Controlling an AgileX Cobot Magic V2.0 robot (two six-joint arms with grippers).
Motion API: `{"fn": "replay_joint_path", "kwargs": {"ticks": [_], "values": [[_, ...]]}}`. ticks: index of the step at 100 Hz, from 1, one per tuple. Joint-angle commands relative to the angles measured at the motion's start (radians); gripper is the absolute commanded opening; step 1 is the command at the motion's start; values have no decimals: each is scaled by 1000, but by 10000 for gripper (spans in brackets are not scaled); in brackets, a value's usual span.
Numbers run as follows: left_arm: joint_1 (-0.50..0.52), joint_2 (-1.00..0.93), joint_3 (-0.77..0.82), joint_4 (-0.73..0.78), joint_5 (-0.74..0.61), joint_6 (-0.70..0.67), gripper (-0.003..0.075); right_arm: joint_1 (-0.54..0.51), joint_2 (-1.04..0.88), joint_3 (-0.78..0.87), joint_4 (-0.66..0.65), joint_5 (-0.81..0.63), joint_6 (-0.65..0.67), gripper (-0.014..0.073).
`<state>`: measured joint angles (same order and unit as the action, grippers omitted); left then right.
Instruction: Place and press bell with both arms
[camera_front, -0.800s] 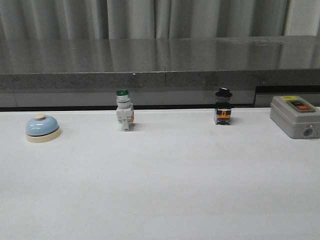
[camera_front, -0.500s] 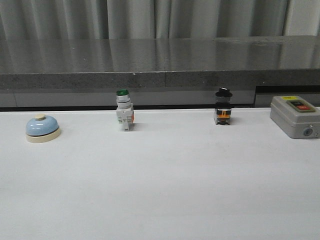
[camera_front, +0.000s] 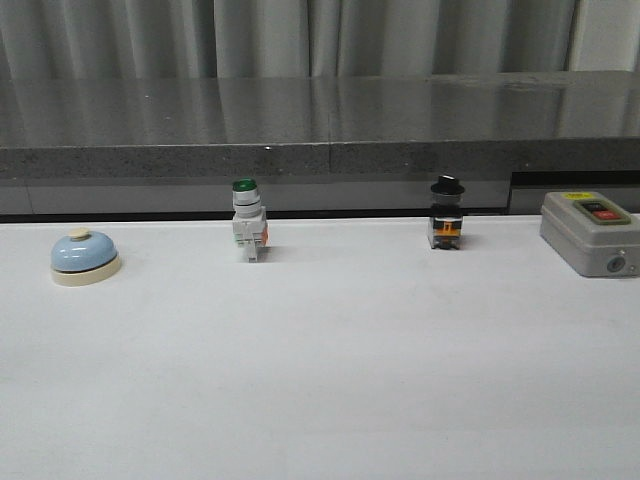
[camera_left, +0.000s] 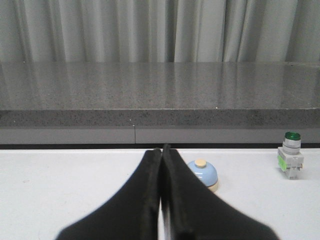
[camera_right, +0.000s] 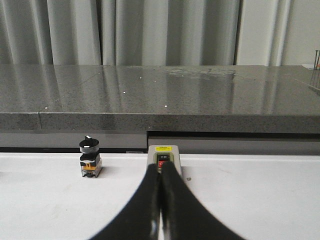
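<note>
The light-blue bell (camera_front: 85, 256) with its cream base and button sits on the white table at the far left of the front view. It also shows in the left wrist view (camera_left: 204, 173), just beyond and beside my left gripper (camera_left: 161, 150), which is shut and empty. My right gripper (camera_right: 161, 166) is shut and empty, with its tips in front of the grey box. Neither arm shows in the front view.
A green-capped white push-button switch (camera_front: 248, 221) and a black-capped switch (camera_front: 446, 214) stand near the table's back edge. A grey box with red and black buttons (camera_front: 590, 231) sits at the far right. A dark stone ledge (camera_front: 320, 130) runs behind the table.
</note>
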<state>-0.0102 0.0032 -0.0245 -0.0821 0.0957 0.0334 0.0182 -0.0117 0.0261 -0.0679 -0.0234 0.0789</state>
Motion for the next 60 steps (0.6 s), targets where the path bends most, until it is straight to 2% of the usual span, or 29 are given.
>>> {"fn": "replay_joint_path", "kwargs": {"ticks": [1, 47, 60], "values": [[3, 56, -94, -10, -20, -8, -20, -5, -13, -14, 4, -86, 3, -69], [3, 530, -502, -28, 253, -8, -20, -5, -13, -14, 4, -86, 3, -69], [3, 688, -597, -28, 288, -8, -20, -5, -13, -14, 4, -86, 3, -69]]}}
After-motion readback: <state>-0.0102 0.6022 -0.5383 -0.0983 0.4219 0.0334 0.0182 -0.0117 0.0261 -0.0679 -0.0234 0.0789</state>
